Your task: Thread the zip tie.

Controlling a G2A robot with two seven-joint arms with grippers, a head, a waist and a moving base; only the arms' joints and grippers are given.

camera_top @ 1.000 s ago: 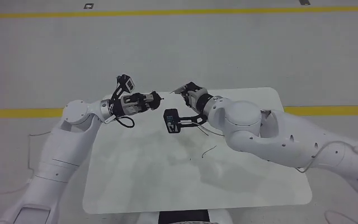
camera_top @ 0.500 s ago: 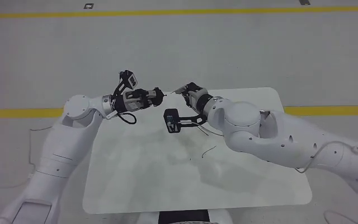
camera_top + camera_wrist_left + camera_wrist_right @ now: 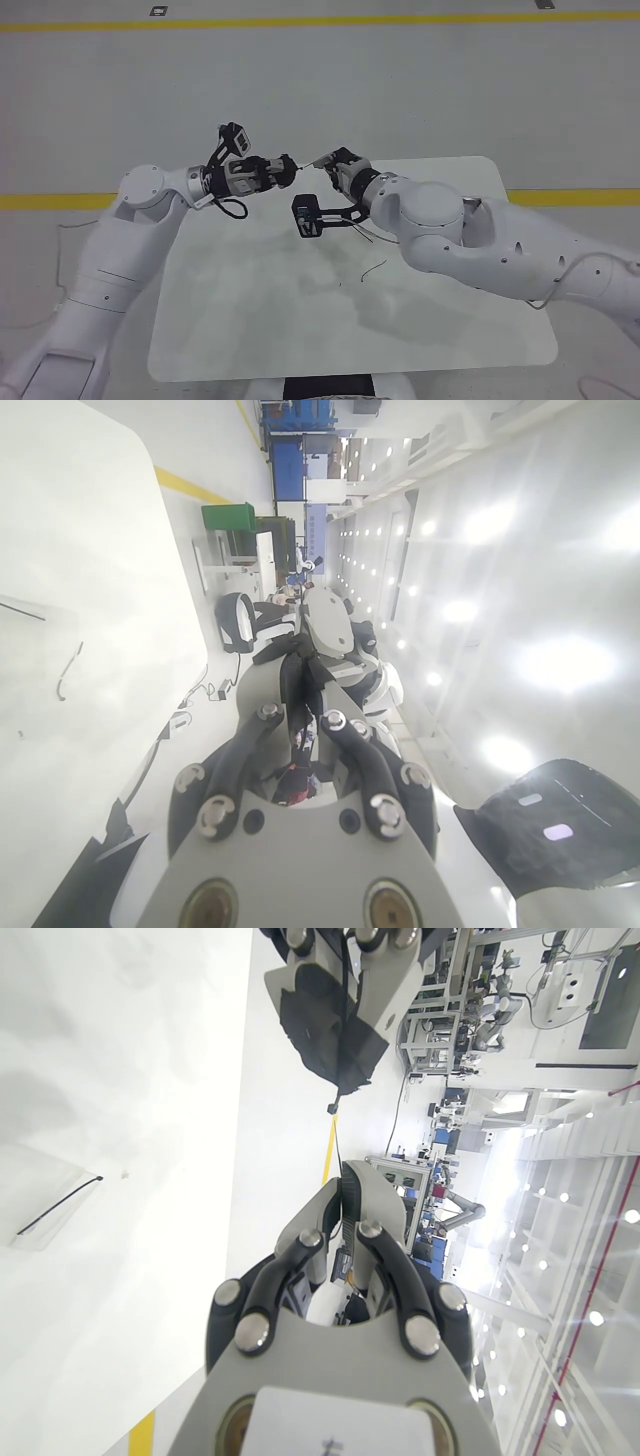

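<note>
A thin black zip tie (image 3: 337, 1143) stretches between my two grippers, above the table's far edge. The right gripper (image 3: 342, 1178) is shut on its strap. The strap runs straight to a small square head (image 3: 331, 1108), which sits just off the dark pads of the left gripper (image 3: 344, 1087). From above, the left gripper (image 3: 288, 170) and the right gripper (image 3: 325, 162) face each other tip to tip, a short gap apart, with the zip tie (image 3: 310, 163) bridging them. In the left wrist view, the left gripper (image 3: 299, 655) is shut, with the right arm's white finger (image 3: 325, 625) just beyond it.
The white table (image 3: 300, 330) lies below both arms. A loose zip tie (image 3: 372, 268) rests near its middle, and another zip tie (image 3: 57, 1205) lies on a clear sheet (image 3: 30, 1233). Grey floor with a yellow line (image 3: 560, 197) surrounds the table.
The left gripper has shifted a little up and toward the right gripper, narrowing the gap. The right arm has stayed almost still.
</note>
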